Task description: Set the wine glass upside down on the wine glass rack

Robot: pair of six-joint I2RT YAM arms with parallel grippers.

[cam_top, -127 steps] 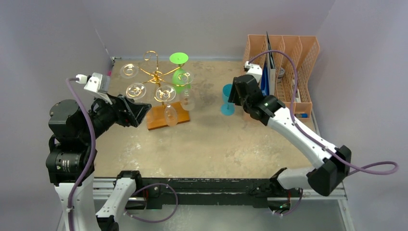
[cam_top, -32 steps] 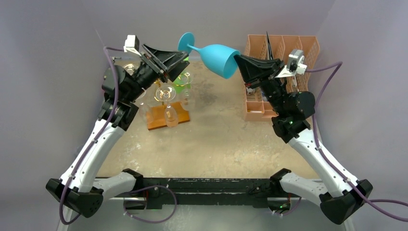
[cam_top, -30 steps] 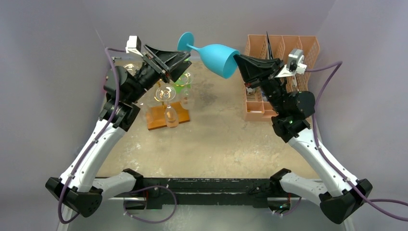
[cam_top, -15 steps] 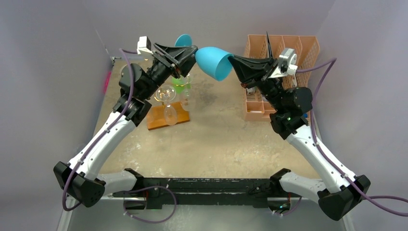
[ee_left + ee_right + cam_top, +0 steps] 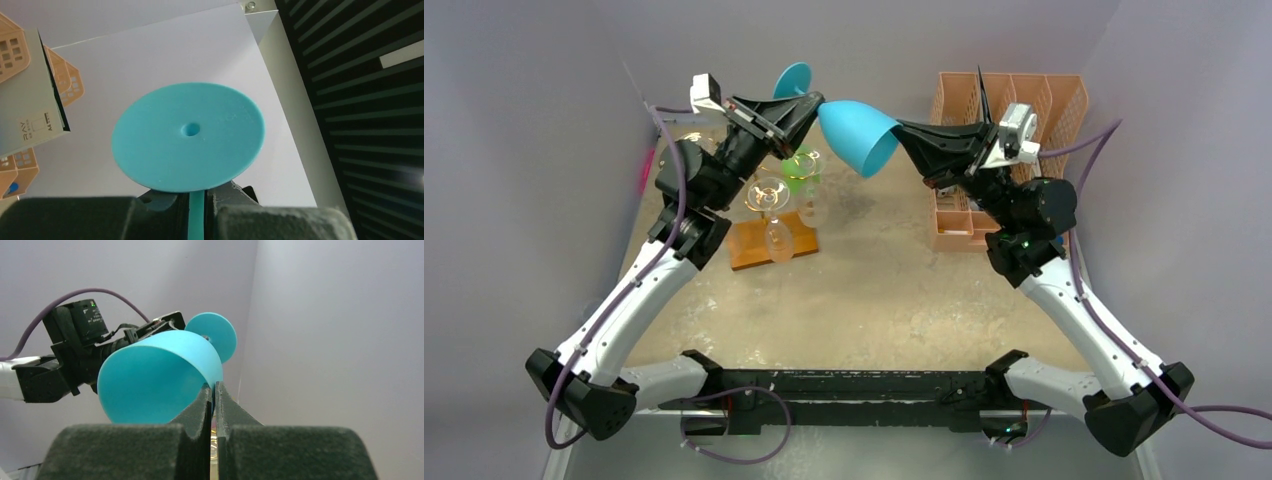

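Top external view: wine glass (image 5: 856, 135) hangs in mid-air, lying roughly on its side, above the wine glass rack (image 5: 752, 246) and slightly to its right. Left gripper (image 5: 816, 101) is closed on the stem just under the foot. The left wrist view confirms this: the stem is pinched between both fingers and the foot's flat underside faces the lens. Right gripper (image 5: 902, 130) is pinched on the bowl's rim, one finger inside and one outside, per the right wrist view. Both pincers are therefore clamped on the same glass, and I read this as the hand-over from right to left. Both arms are still moving while the grip is shared, and any relative motion would twist the stem. Then I part the right fingers only and back them straight off the rim, away from the rack. After that I tip the left wrist until the foot is uppermost and bring the stem in sideways at a free spiral arm. I cannot tell which arm is free, because the left arm hides the rack's top. Clear glasses (image 5: 767, 195) and a green glass (image 5: 799, 166) already hang there, so the approach must be slow.
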